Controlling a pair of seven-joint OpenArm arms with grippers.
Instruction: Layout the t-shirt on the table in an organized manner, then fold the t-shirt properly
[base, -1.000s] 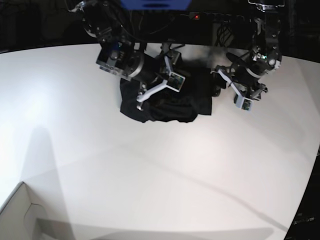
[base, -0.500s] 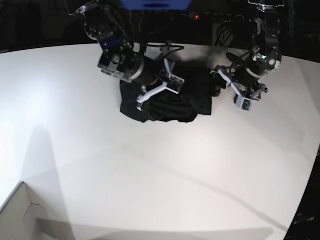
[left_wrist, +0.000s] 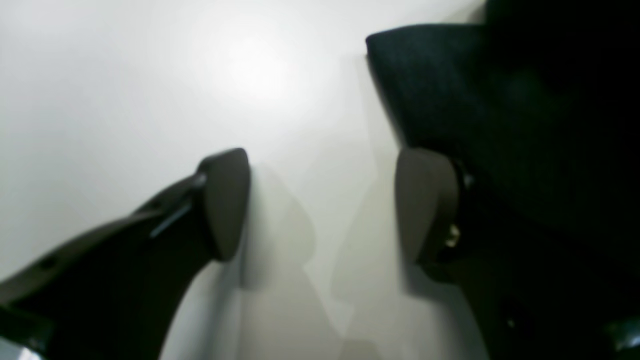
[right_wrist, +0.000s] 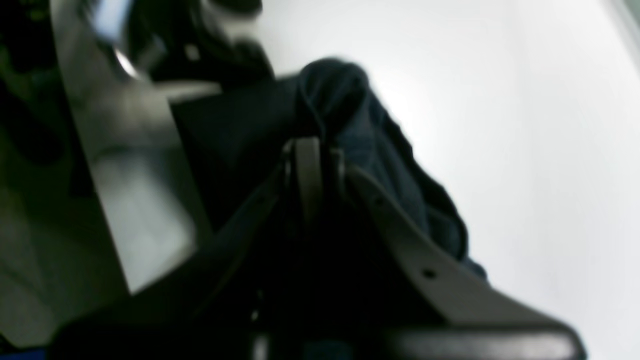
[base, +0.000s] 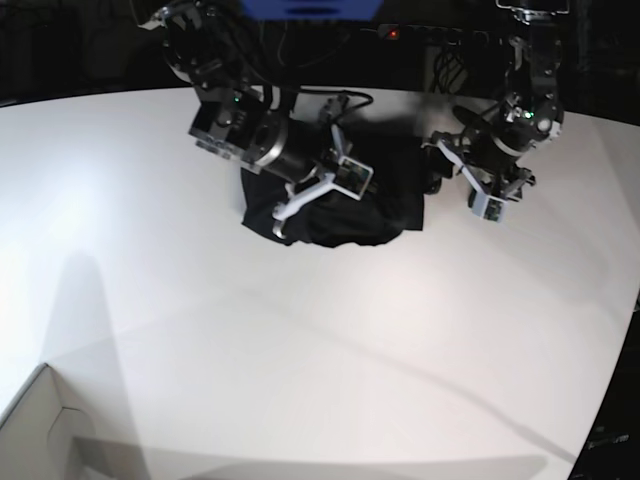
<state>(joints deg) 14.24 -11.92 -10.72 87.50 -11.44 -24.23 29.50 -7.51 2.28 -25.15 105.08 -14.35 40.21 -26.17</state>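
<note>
The black t-shirt (base: 350, 205) lies crumpled at the far middle of the white table (base: 300, 340). My right gripper (base: 285, 212) is over the middle of the shirt. In the right wrist view its fingers (right_wrist: 309, 165) are shut on a bunched fold of the t-shirt (right_wrist: 340, 95). My left gripper (base: 436, 176) hovers at the shirt's right edge. In the left wrist view this gripper (left_wrist: 325, 205) is open over bare table (left_wrist: 150, 75), with nothing between the fingers, and a corner of the t-shirt (left_wrist: 475, 95) lies just beyond its right finger.
A white box corner (base: 40, 430) pokes in at the bottom left. The table's curved edge (base: 610, 390) runs down the right side. Dark equipment and cables (base: 430, 50) stand behind the far edge.
My right gripper has gone from open to shut, pinching the shirt's fabric, and shifted slightly toward the near side. The left arm has not moved.
</note>
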